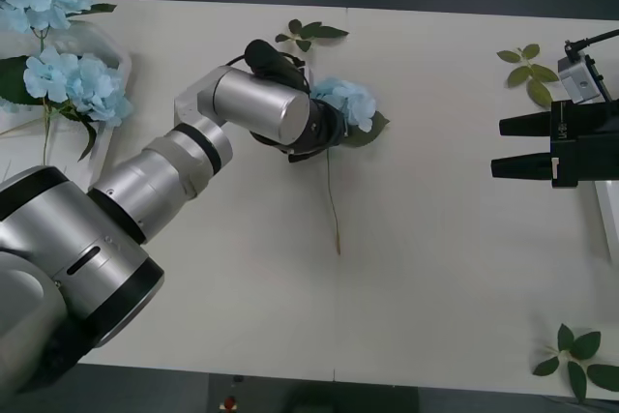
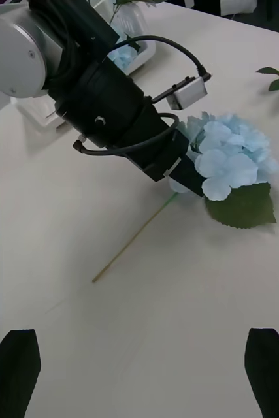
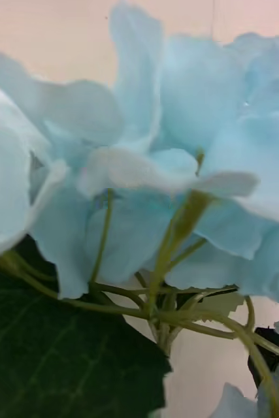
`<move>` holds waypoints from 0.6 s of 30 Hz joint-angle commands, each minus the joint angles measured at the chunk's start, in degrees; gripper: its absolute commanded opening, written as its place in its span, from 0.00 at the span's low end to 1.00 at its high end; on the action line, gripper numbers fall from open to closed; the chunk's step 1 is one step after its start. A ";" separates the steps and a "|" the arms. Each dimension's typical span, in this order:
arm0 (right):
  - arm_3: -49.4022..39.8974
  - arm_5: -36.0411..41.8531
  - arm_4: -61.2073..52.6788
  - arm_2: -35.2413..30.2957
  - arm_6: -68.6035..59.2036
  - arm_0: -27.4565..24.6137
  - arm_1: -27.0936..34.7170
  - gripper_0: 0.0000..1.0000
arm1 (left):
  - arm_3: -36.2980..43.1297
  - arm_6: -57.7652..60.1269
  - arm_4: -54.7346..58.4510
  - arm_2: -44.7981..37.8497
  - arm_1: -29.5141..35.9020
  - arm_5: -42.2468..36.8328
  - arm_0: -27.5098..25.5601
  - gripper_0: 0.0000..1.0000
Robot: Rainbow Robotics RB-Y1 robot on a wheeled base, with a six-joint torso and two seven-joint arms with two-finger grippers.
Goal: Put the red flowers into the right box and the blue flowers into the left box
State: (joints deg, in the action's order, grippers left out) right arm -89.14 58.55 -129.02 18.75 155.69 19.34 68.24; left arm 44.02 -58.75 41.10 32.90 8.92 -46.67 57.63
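Petals (image 3: pixel 146 150) crowd right up against the left wrist cam, pale blue, w/ green stalks and a dark leaf (image 3: pixel 61 353) beneath. That's the blue flower (image 1: pixel 350 103) lying mid-table, approx 12 o'clock of table centre, its thin stem (image 1: pixel 334 200) trailing toward 6. The left gripper (image 1: pixel 324 123) is down at the bloom's base, at the flower's 9 o'clock side. Its fingers are apart.

The left box (image 1: pixel 114 55) sits at the table's 10 o'clock corner w/ two blue heads (image 1: pixel 73 79) already in it. The right gripper (image 1: pixel 508 147) waits at 3 o'clock, fingers spread wide, holding nothing. Leaf sprigs (image 1: pixel 527 70) lie at 1 and 5 o'clock.

Risk, I'd say: if the grip only catches petals or a thin stalk, not the main stem, the flower could slip or droop on the lift, and the long stem might drag or snag the box rim on the way over.

Hard to see: no red flowers anywhere, and the right box is just a white edge (image 1: pixel 609 220) at 3 o'clock.
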 commanded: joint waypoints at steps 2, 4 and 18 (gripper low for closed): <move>-0.24 0.17 -0.27 -0.20 -0.69 0.97 0.13 0.91 | 0.10 1.35 -1.11 -0.55 -1.80 0.62 1.52 1.00; -0.24 0.17 -0.27 -0.20 -0.69 0.97 0.13 0.91 | 0.10 1.18 -1.90 -0.38 -2.15 0.62 1.61 0.65; -0.24 0.17 -0.27 -0.20 -0.69 0.97 0.13 0.91 | 0.10 1.70 -6.12 2.08 -2.33 1.41 1.52 0.00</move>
State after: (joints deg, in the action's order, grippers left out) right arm -89.14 58.55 -129.02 18.75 155.69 19.34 68.24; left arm 43.73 -58.74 35.63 35.59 6.81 -45.53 57.63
